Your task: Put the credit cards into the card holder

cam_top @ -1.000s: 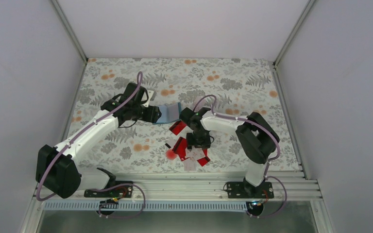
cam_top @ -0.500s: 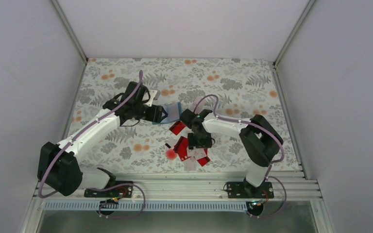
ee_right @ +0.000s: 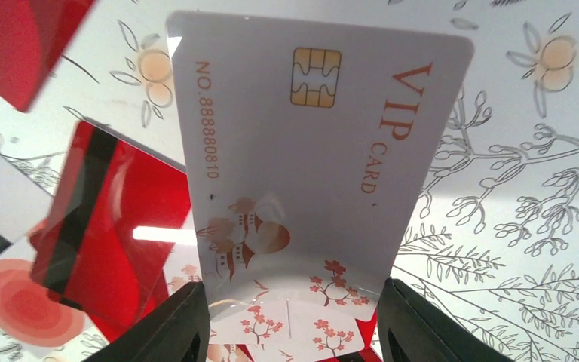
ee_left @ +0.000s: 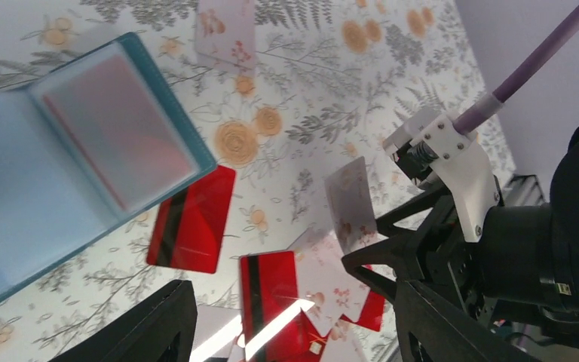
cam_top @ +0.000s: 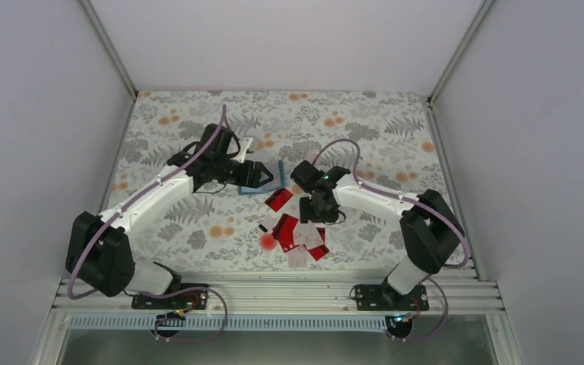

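Note:
The teal card holder (cam_top: pixel 274 177) lies open on the floral table; in the left wrist view (ee_left: pixel 83 151) its clear sleeves show at the upper left. My left gripper (cam_top: pixel 261 176) hovers over the holder's left part, fingers wide apart and empty (ee_left: pixel 294 332). My right gripper (cam_top: pixel 321 214) is shut on a white VIP card (ee_right: pixel 309 166), gripped by its side edges and bowed, lifted above the pile; that card also shows in the left wrist view (ee_left: pixel 350 207). One red card (cam_top: pixel 277 199) lies by the holder. Several red and white cards (cam_top: pixel 303 237) lie in a pile.
A small round red blob (cam_top: pixel 268 242) and a white card with a black stripe (cam_top: pixel 262 227) lie left of the pile. Another white card (ee_left: pixel 226 34) lies beyond the holder. Grey walls close in the table on three sides; an aluminium rail (cam_top: pixel 274 293) runs along the near edge.
My left gripper has moved right, over the holder. My right gripper has come up from the pile towards the holder with the white card in it.

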You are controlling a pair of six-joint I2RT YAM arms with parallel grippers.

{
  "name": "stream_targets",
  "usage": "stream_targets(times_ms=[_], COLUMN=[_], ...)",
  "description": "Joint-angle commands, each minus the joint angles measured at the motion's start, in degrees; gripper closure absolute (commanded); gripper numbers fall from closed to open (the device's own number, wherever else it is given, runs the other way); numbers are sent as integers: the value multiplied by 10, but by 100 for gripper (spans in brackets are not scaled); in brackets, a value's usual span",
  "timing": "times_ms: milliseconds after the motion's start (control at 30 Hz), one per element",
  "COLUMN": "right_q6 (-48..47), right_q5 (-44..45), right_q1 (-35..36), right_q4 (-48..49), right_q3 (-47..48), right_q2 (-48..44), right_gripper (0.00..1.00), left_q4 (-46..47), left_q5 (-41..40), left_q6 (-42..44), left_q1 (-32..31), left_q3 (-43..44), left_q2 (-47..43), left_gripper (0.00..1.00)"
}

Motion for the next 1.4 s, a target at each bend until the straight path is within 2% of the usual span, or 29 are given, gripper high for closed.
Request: stream_targets(times_ms=[0, 133, 567, 1067, 1300, 1367], right_q6=[-10, -18, -45, -65, -69, -70], right_q5=[8, -7, -44, -75, -76, -79], right_q1=[-12, -16, -17, -17, -17, -17], right_q4=[12, 21, 35, 56, 58, 60], right_q3=[21, 42, 118, 139, 145, 147], right_q2=[-34, -51, -76, -85, -88, -87], right_gripper=[46, 45, 44, 44, 44, 44], left_q4=[41, 54, 77, 95, 107, 109], left_q5=[64, 100, 149, 148, 132, 134], left_q6=[-16, -22, -39, -60, -79, -78], left_q1=[-3, -2, -4, -24, -27, -28], left_q3=[18, 24, 47, 69, 68, 71], left_q2=[17, 38, 84, 107, 112, 114], left_gripper=[33, 33, 33, 34, 47, 54])
